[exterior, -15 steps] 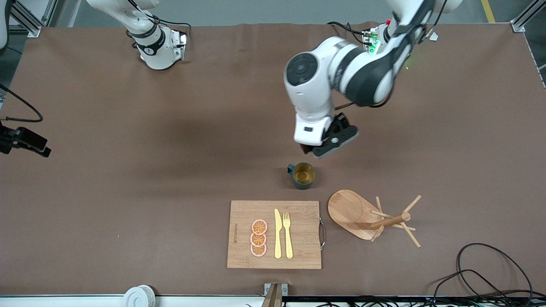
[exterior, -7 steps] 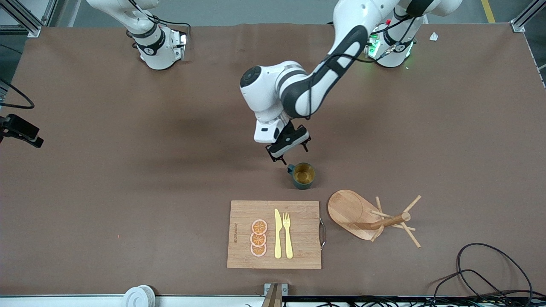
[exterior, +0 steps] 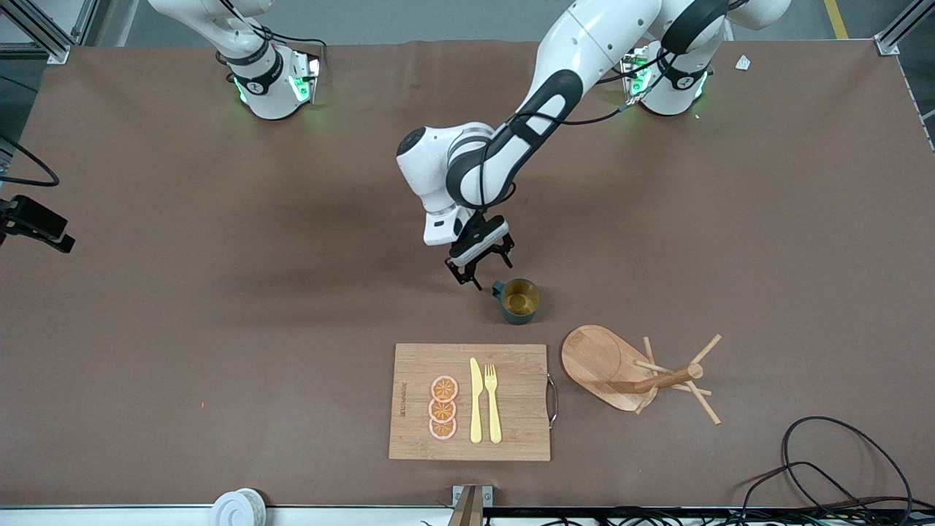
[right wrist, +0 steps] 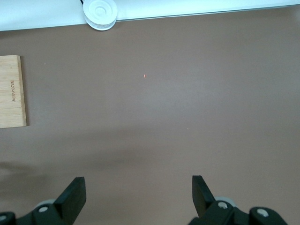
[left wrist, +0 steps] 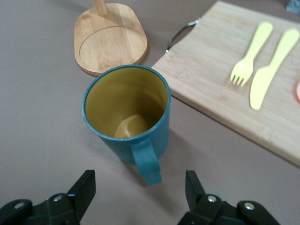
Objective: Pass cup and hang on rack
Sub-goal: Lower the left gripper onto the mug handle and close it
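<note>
**Cup ungrasped, rack's pegs bare**

The cup (exterior: 519,299) stood upright on the worktop (exterior: 219,292), just farther from the front camera than the cutting board (exterior: 469,402) and near the rack (exterior: 634,372), which carried nothing; grasp, pass and hanging all remained to be done. The left gripper (exterior: 478,272) hung low just beside the cup's handle (left wrist: 146,161), arm bent steeply down, jaws apart around nothing; the right gripper (right wrist: 138,194) waited over bare worktop, jaws apart.

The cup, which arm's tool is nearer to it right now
Left. The left tool hangs open just beside the cup, at its handle side. The right tool, open, waits high over bare table toward the right arm's end.
</note>
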Controlling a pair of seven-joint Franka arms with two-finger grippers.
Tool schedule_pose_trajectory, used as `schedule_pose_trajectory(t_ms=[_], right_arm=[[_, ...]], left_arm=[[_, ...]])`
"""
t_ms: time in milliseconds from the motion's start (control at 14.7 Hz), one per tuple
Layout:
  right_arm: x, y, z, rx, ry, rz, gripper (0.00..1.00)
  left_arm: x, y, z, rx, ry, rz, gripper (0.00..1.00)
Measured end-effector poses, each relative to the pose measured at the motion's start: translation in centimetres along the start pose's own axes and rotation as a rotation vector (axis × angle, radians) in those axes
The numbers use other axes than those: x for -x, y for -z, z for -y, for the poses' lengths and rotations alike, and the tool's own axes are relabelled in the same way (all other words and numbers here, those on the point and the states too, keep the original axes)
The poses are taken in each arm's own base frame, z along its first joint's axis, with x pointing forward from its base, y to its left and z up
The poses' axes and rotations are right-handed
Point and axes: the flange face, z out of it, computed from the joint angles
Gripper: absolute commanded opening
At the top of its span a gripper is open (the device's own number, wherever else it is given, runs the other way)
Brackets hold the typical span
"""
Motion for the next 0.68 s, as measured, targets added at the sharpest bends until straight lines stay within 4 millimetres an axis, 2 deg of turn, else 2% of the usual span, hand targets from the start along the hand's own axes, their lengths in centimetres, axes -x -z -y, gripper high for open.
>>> schedule_pose_trajectory(t_ms=[272, 409, 681], right_arm=[[0.0, 0.0, 0.0, 0.0, 0.0, 0.0, 1.0], [0.0, 0.0, 0.0, 0.0, 0.0, 0.0, 1.0], [0.0, 0.0, 0.0, 0.0, 0.0, 0.0, 1.0]], left_arm=[[1.3, -1.5, 0.1, -0.002, 0.025, -0.025, 0.66], [1.0, -1.5, 0.1, -0.002, 0.029, -0.028, 0.61], [0.6, -1.8, 0.0, -0.005, 0.035, -0.035, 0.45]])
